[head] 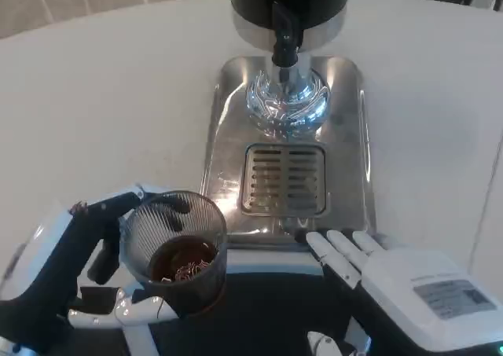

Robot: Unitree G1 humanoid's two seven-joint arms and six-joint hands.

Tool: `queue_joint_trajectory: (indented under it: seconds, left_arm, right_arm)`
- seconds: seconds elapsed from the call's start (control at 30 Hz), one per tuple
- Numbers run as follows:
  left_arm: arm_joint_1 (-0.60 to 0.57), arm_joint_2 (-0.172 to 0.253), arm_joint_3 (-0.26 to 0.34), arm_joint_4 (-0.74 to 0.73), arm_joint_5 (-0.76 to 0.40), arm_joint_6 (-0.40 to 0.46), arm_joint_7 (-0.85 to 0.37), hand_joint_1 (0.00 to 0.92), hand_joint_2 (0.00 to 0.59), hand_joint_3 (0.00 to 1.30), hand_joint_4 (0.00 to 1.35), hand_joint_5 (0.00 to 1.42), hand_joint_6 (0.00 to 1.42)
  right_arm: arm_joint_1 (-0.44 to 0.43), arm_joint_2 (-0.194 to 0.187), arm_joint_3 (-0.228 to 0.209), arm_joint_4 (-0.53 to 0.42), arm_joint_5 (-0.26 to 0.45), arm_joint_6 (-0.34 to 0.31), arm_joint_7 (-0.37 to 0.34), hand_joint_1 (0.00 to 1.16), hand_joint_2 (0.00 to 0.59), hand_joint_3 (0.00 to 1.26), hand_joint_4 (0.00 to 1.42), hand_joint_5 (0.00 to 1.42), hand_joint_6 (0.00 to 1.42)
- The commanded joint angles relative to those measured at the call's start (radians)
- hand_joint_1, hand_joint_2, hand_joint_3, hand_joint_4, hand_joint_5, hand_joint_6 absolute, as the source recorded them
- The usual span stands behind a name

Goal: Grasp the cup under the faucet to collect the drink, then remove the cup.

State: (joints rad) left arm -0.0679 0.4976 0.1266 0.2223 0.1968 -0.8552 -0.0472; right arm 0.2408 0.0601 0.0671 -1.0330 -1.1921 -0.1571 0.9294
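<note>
Cup (178, 250) in left hand (86, 269), off drip tray (346, 136)

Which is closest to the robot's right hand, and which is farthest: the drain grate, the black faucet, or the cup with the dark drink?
From the right hand, in the head view:
1. Drain grate, just above the fingertips on the metal tray.
2. Cup, off to the side, held by the left hand.
3. Black faucet, at the far end of the tray.

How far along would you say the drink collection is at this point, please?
Collecting looks done: the clear cup holds dark drink. Removal looks largely done too: the left hand grips the cup off the drip tray, well clear of the faucet. The right hand rests open. Little appears left.
</note>
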Motion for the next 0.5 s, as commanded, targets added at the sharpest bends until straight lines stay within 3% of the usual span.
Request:
queue_joint_trajectory:
  seconds: [0.03,0.5]
  left_arm:
    - [0.021,-0.003,0.011,-0.023,-0.034,-0.032,-0.009,0.635,0.0,0.93,1.13,1.42,1.42]
    - [0.01,-0.007,0.006,-0.008,-0.035,-0.028,-0.023,0.635,0.0,0.92,1.12,1.4,1.42]
  right_arm:
    - [0.017,0.044,0.001,-0.014,-0.007,-0.016,-0.001,0.1,0.566,0.0,0.0,0.0,0.0]
    - [0.018,0.04,0.002,-0.014,-0.01,-0.001,0.006,0.1,0.566,0.0,0.0,0.0,0.0]
